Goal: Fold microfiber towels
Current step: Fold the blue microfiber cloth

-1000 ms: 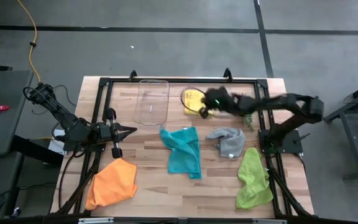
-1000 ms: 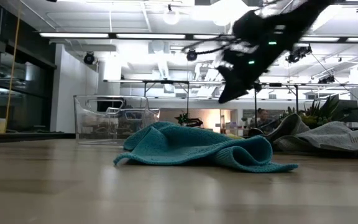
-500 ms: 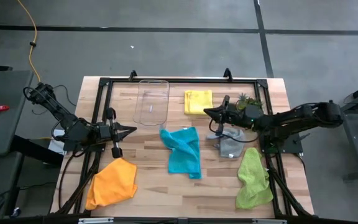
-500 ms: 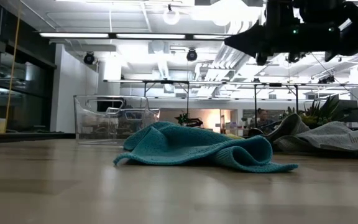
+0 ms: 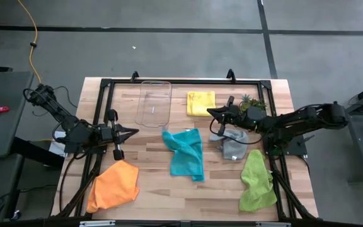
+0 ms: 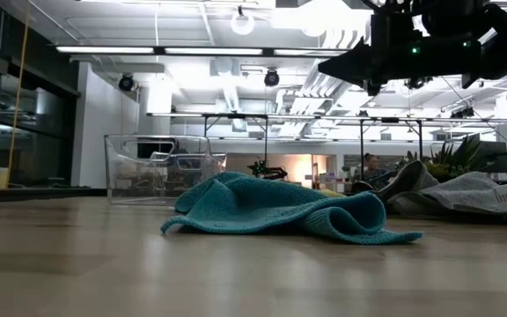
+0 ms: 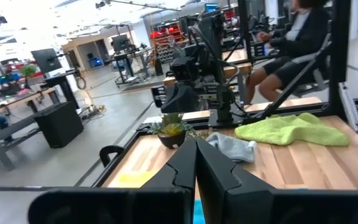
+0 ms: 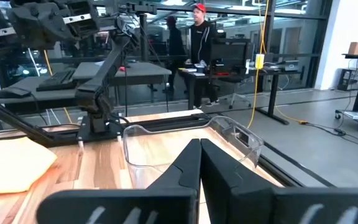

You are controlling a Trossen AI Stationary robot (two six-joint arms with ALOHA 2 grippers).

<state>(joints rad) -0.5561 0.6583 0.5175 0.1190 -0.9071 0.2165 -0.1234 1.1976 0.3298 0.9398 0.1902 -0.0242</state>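
Five microfiber towels lie on the wooden table. The yellow towel (image 5: pixel 201 103) lies flat and squared at the far middle. The teal towel (image 5: pixel 186 152) is rumpled at the centre, with the grey towel (image 5: pixel 232 144) to its right. The lime green towel (image 5: pixel 257 180) is near right and the orange towel (image 5: pixel 113 185) near left. My right gripper (image 5: pixel 210 113) hangs shut and level above the table, between the yellow and grey towels, pointing left. My left gripper (image 5: pixel 134 132) waits shut at the left, pointing right. Neither touches a towel.
A clear plastic tray (image 5: pixel 154 103) stands at the far side, left of the yellow towel. A small potted plant (image 5: pixel 252 103) stands at the far right beside my right arm. A black frame (image 5: pixel 169 82) borders the table. People are in the room beyond.
My right gripper has drawn back from over the yellow towel upward and slightly toward the table's near side. It has tipped up from pointing down to level, staying shut. The yellow towel now shows whole and flat. In the last half second it has kept still.
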